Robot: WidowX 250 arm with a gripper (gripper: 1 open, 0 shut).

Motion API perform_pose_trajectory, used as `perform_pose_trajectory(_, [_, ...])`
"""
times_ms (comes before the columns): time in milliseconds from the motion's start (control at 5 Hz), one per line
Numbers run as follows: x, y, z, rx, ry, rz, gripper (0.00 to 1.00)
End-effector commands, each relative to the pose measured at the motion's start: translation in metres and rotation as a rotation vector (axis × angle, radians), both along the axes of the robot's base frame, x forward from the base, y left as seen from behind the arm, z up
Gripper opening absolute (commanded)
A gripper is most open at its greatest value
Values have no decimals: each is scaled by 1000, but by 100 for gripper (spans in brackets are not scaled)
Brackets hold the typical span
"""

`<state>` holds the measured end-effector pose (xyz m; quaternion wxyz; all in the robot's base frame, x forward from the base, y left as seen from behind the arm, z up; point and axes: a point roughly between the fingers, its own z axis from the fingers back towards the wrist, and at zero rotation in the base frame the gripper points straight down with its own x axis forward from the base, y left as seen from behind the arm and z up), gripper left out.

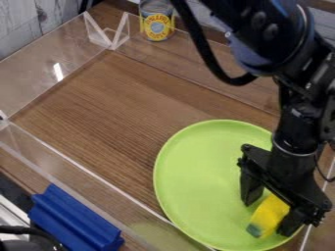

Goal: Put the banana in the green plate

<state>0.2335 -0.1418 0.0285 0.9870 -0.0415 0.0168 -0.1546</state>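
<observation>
The lime-green plate (197,176) lies at the table's near right corner. On its right part rests the small yellow banana (267,216), its dark tip toward the front edge. My gripper (279,214) points straight down over it and is open. One black finger (249,192) stands left of the banana and the other to its right, so the banana lies in the gap between them. Whether the fingers touch the banana cannot be told. The black arm rises from there toward the top right.
A round yellow-labelled container (157,26) stands at the back, beside a clear folded plastic stand (108,34). A clear acrylic wall (53,147) borders the wooden table on the left and front. A blue block (72,224) lies outside it at the bottom left.
</observation>
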Motion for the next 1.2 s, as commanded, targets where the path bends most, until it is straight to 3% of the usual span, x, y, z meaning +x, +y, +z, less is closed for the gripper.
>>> perform_pose_trajectory(0, [5, -3, 4, -12, -28, -7, 0])
perform_pose_trajectory(600, [6, 2, 26, -6, -35, -15, 0])
perform_pose_trajectory(1000, [12, 10, 56, -1, -75, 4, 0])
